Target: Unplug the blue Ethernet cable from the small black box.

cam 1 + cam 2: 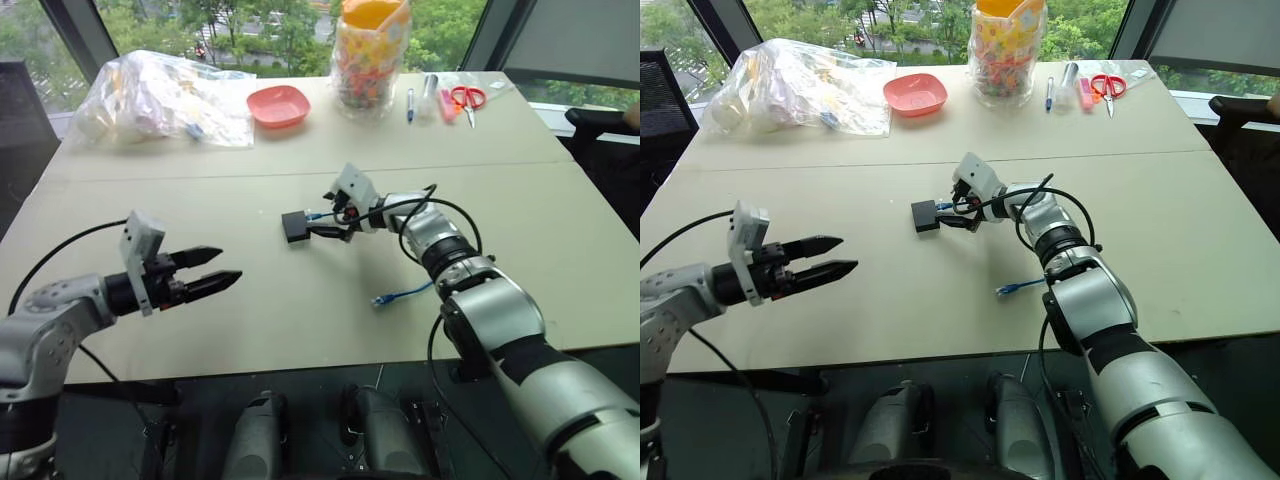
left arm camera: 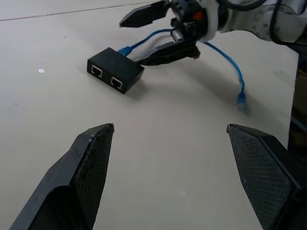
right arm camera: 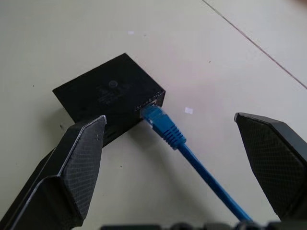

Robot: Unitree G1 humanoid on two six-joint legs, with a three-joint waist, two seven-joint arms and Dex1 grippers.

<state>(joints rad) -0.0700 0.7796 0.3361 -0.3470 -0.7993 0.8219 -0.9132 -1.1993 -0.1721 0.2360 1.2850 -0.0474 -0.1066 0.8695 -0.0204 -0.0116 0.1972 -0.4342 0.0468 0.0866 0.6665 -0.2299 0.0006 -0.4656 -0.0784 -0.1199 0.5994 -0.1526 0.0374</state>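
Right gripper (image 1: 330, 212) wide open astride blue Ethernet cable (image 3: 165, 128), plugged into small black box (image 3: 108, 93), left gripper (image 1: 212, 270) open, well apart

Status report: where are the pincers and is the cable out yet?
Both pincers open: right pincer straddling blue Ethernet cable, left pincer apart. Cable plugged into small black box. Nothing in the way.
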